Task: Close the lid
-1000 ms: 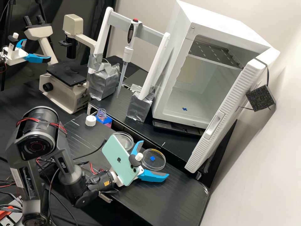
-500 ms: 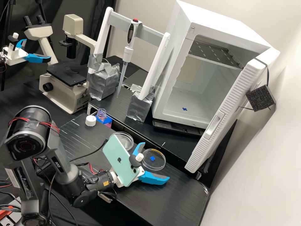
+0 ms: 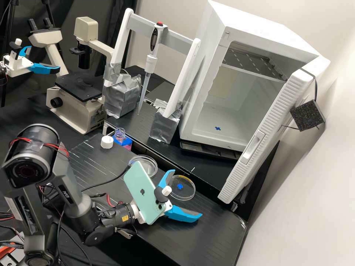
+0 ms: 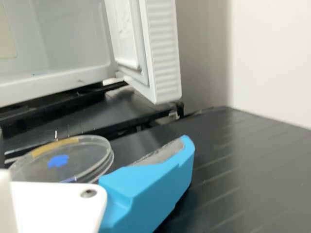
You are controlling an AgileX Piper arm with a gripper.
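Observation:
Spread wide, my gripper (image 3: pixel 187 193) is open in the high view, low over the front bench, with a clear round dish (image 3: pixel 187 192) just beyond it. A blue mark and a yellow strip show on that dish, flat on the bench; whether a lid is on it I cannot tell. Farther left lies another clear round dish (image 3: pixel 149 167), partly behind the phone. In the wrist view the gripper (image 4: pixel 95 148) has one blue finger (image 4: pixel 150 182) in sight, beside the marked dish (image 4: pixel 77 162), with nothing against its pad.
A white cap (image 3: pixel 107 142) stands left of a bottle (image 3: pixel 119 134) with a bare neck. At the back right, a white incubator (image 3: pixel 201 127) has its ribbed door (image 3: pixel 264 136) swung out. A pipette (image 3: pixel 150 63) hangs in its stand, and a microscope (image 3: pixel 75 107) is behind.
The gripper has shifted slightly right and toward the bench's front edge, its fingers still apart. The arm's upper joint has moved left. Both dishes, the cap and the bottle are where they were.

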